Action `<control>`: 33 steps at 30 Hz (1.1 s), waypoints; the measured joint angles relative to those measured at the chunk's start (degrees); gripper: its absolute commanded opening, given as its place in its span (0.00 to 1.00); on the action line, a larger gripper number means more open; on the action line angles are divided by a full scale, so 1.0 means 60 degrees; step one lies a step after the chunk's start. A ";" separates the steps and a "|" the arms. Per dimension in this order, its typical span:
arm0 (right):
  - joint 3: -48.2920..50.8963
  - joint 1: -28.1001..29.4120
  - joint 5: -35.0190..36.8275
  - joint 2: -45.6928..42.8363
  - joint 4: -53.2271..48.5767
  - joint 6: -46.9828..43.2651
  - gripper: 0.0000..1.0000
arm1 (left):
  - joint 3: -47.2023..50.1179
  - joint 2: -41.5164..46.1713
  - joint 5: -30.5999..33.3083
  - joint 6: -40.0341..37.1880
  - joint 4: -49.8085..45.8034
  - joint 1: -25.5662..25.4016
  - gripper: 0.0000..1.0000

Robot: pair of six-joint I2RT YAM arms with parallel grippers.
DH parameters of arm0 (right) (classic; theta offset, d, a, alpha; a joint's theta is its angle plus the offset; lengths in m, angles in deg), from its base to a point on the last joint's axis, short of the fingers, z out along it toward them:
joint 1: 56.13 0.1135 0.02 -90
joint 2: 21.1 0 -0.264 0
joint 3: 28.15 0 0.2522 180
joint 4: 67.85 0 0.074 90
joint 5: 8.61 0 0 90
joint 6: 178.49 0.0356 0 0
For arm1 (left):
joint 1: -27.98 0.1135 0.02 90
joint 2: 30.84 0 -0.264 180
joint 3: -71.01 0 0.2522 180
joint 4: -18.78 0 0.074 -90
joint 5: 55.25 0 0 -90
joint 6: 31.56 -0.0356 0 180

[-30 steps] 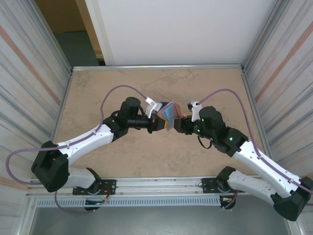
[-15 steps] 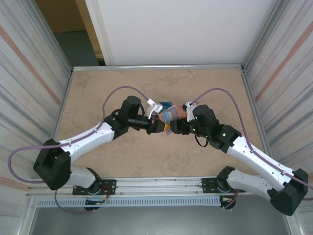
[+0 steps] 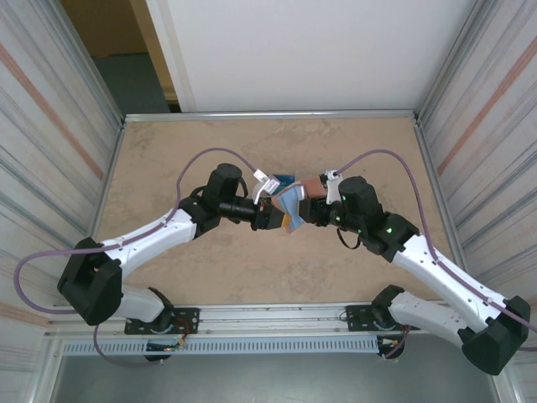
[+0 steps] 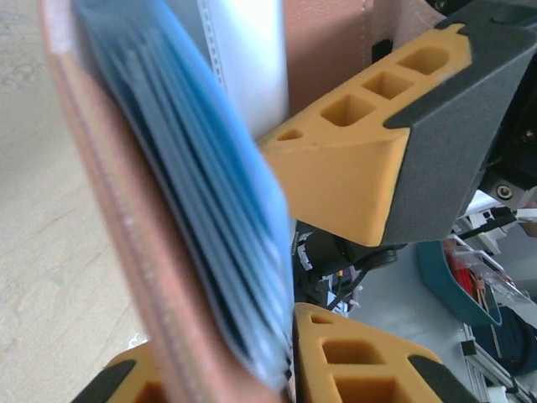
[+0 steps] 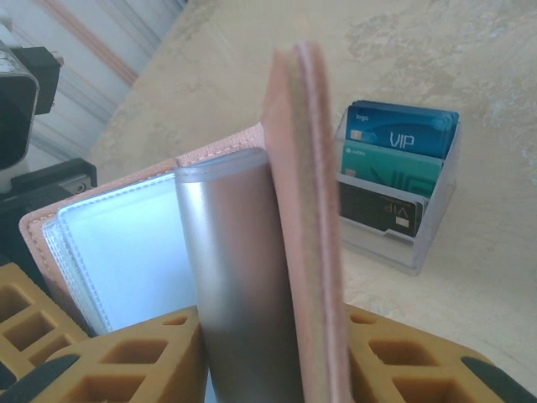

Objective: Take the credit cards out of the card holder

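The holder (image 3: 294, 201) is being held open above mid-table, between the two arms. Each gripper is gripping one flap of it.

On the holder's left side, the left gripper (image 4: 220, 379) is clamping the left flap. One orange finger is lying against the tan leather outside, and the other is pressing on the card stack (image 4: 210, 193) inside. The stack is blue and several layers thick, and it is sitting in this flap against the leather.

On the holder's right side, the right gripper (image 5: 273, 361) is clamping the right flap. One finger is pressing on the grey sleeve (image 5: 239, 277) inside, the other on the leather outside. The holder's pale inner panel (image 5: 126, 243) is facing the right wrist camera.

The holder's lower edge is clear of the table (image 3: 210, 277).

Beyond the holder and apart from it, the stand (image 5: 382, 245) is resting on the table. It is carrying three upright cards in stepped rows:
- a dark card (image 5: 382, 210) nearest the holder
- a teal card (image 5: 390, 172) behind the dark one
- a blue card (image 5: 403, 134) at the back
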 measured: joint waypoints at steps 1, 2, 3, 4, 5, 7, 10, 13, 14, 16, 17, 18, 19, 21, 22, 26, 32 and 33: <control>0.0040 -0.0015 -0.0011 -0.0044 0.0022 0.0033 0.33 | -0.0015 0.0000 -0.0047 0.0004 0.0011 0.0000 0.21; 0.0062 -0.0029 -0.0011 -0.0080 0.0018 0.0066 0.32 | -0.0025 0.0000 -0.0091 0.0000 0.0025 0.0000 0.21; 0.0095 -0.0055 -0.0007 -0.0098 0.0022 0.0109 0.30 | -0.0033 0.0000 -0.0131 0.0000 0.0040 0.0000 0.21; 0.0124 -0.0066 0.0000 -0.0117 0.0022 0.0175 0.30 | -0.0036 0.0000 -0.0175 0.0000 0.0044 0.0000 0.21; 0.0153 -0.0080 0.0004 -0.0135 0.0025 0.0219 0.29 | -0.0044 0.0000 -0.0211 0.0004 0.0040 0.0000 0.22; 0.0219 -0.0120 0.0000 -0.0186 0.0025 0.0270 0.27 | -0.0055 0.0000 -0.0280 0.0011 0.0044 0.0000 0.26; 0.0299 -0.0138 0.0004 -0.0226 0.0025 0.0317 0.26 | -0.0076 0.0000 -0.0401 0.0018 0.0160 0.0000 0.27; 0.0310 -0.0146 0.0004 -0.0233 0.0022 0.0386 0.26 | -0.0080 0.0000 -0.0492 0.0018 0.0211 0.0000 0.28; 0.0310 -0.0160 0.0000 -0.0248 0.0022 0.0401 0.26 | -0.0080 0.0000 -0.0506 0.0018 0.0219 0.0000 0.27; 0.0310 -0.0182 0.0000 -0.0277 0.0025 0.0452 0.26 | -0.0080 0.0000 -0.0525 0.0018 0.0248 0.0000 0.26; 0.0310 -0.0182 0.0000 -0.0288 0.0022 0.0466 0.26 | -0.0080 0.0000 -0.0525 0.0015 0.0251 0.0000 0.24; 0.0310 -0.0182 0.0000 -0.0295 0.0022 0.0474 0.27 | -0.0080 0.0000 -0.0528 0.0015 0.0251 0.0000 0.21; 0.0310 -0.0182 0.0004 -0.0295 0.0022 0.0484 0.27 | -0.0080 0.0000 -0.0532 0.0025 0.0251 0.0000 0.19; 0.0310 -0.0186 0.0025 -0.0302 0.0025 0.0492 0.30 | -0.0080 0.0000 -0.0517 0.0044 0.0222 0.0000 0.12; 0.0310 -0.0197 0.0025 -0.0324 0.0025 0.0492 0.33 | -0.0080 0.0000 -0.0510 0.0058 0.0193 0.0007 0.10; 0.0310 -0.0270 0.0007 -0.0455 0.0036 0.0525 0.51 | -0.0080 0.0000 -0.0430 0.0066 0.0175 0.0073 0.06; 0.0463 -0.0280 -0.0623 -0.0572 0.0372 0.0441 0.62 | -0.0080 0.0000 -0.0433 0.0066 0.0178 0.0062 0.02; 0.0503 -0.0280 -0.0750 -0.0601 0.0412 0.0401 0.62 | -0.0080 0.0000 -0.0433 0.0066 0.0178 0.0062 0.01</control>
